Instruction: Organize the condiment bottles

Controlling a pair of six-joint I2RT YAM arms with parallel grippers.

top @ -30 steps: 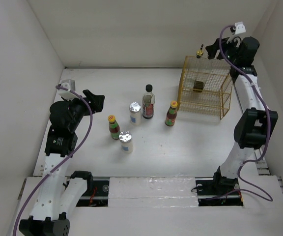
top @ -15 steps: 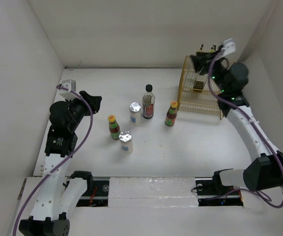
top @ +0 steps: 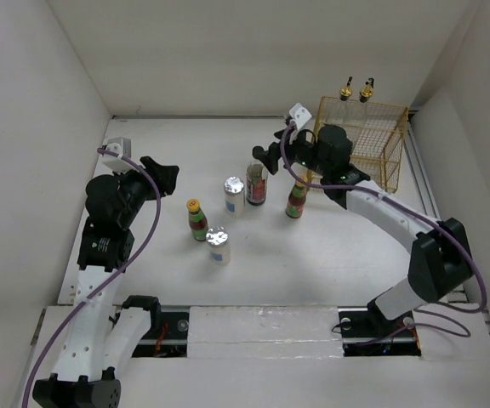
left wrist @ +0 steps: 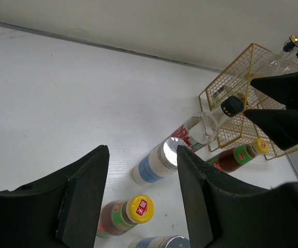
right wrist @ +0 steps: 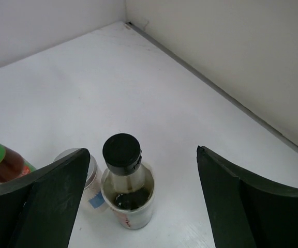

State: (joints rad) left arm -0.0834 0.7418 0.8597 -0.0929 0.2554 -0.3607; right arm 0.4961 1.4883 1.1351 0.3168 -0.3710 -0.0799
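Black-capped and dark, a glass bottle (top: 257, 189) is seen from the top camera near the middle of the white table (top: 339, 263). The right arm is stretched low from the near right edge towards it. The right gripper (top: 266, 158) is held over the bottle's cap with its fingers spread. The left arm is folded upright by the left edge, and the left gripper (top: 163, 174) is likewise spread, pointing at the middle. Two small red yellow-capped bottles (top: 197, 219) and two short silver-lidded white jars (top: 234, 195) are stood around the dark bottle. A yellow wire basket (top: 373, 140) is set in the far right corner, with two tall clear gold-spouted bottles (top: 345, 88) at its far side. Whether they are inside it cannot be told.

In the left wrist view, the parted black fingers (left wrist: 82, 191) frame a jar and a red bottle on the table, well apart from them.

In the right wrist view, the dark bottle is framed upright between the wide-apart fingers (right wrist: 50, 196), untouched by either. A jar is just beside it.
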